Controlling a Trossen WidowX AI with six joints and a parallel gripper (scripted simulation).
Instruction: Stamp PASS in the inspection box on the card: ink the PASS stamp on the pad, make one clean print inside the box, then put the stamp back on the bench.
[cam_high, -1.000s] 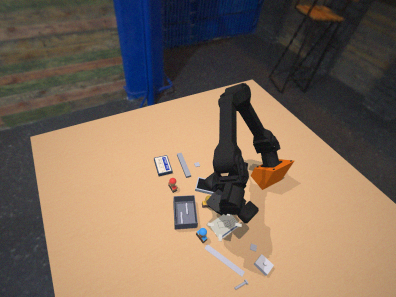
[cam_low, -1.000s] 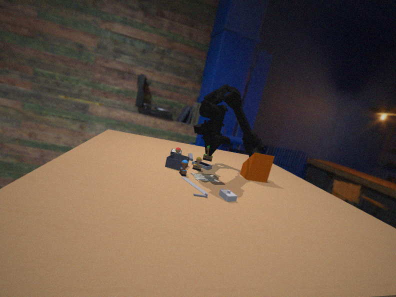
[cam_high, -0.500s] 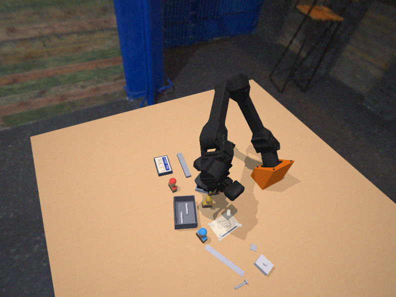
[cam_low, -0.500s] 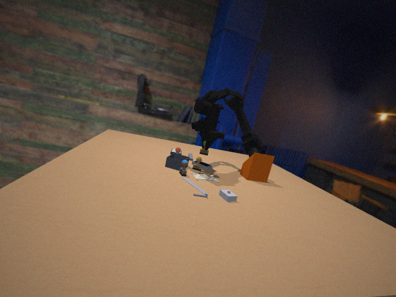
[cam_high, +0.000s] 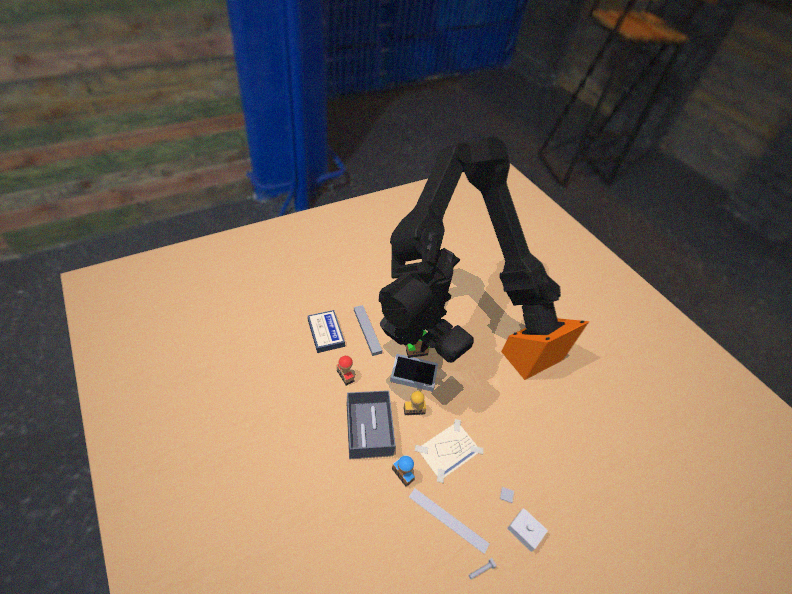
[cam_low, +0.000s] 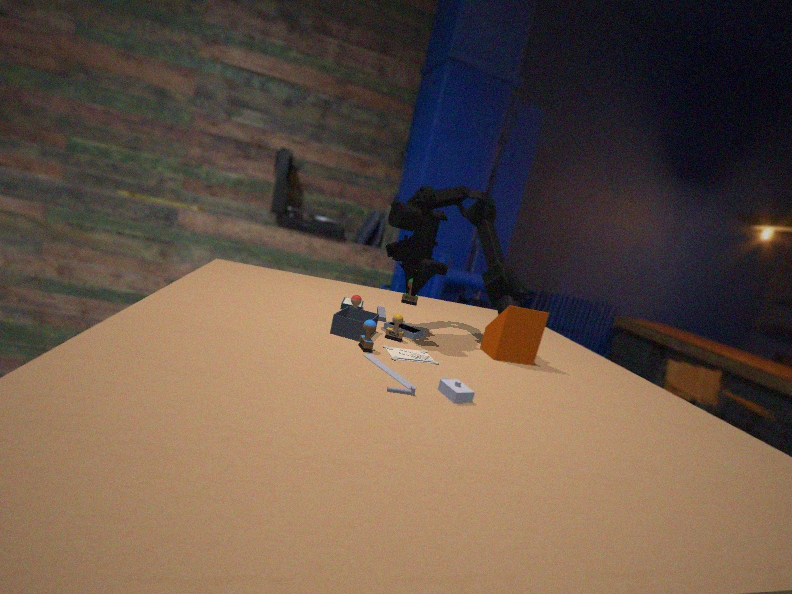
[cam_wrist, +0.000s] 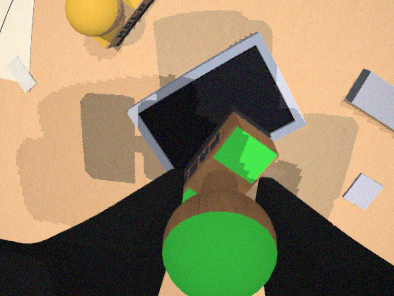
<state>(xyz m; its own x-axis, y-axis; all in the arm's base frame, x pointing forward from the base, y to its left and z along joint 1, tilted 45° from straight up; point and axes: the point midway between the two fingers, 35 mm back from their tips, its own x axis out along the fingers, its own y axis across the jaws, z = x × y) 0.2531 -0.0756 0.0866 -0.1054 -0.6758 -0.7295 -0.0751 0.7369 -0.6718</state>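
My gripper (cam_high: 419, 342) (cam_low: 411, 287) (cam_wrist: 220, 185) is shut on the green-knobbed stamp (cam_low: 409, 299) (cam_wrist: 220, 255). The stamp hangs upright above the bench; in the wrist view it overlaps the near edge of the open ink pad (cam_high: 414, 370) (cam_low: 408, 330) (cam_wrist: 215, 95). Its side lettering is only partly visible, and its underside is hidden. The card (cam_high: 437, 461) (cam_low: 409, 355) (cam_wrist: 15, 42) is taped flat at its corners. I can make out no print inside its outlined box in the top view.
A yellow stamp (cam_high: 417, 399) (cam_wrist: 91, 12) stands between pad and card. A blue stamp (cam_high: 405, 464) and red stamp (cam_high: 345, 362) flank the dark tray (cam_high: 371, 452). The pad's lid (cam_high: 326, 330), a grey bar (cam_high: 367, 330), a long strip (cam_high: 449, 521), a pale block (cam_high: 528, 537) and a bolt (cam_high: 481, 569) lie around.
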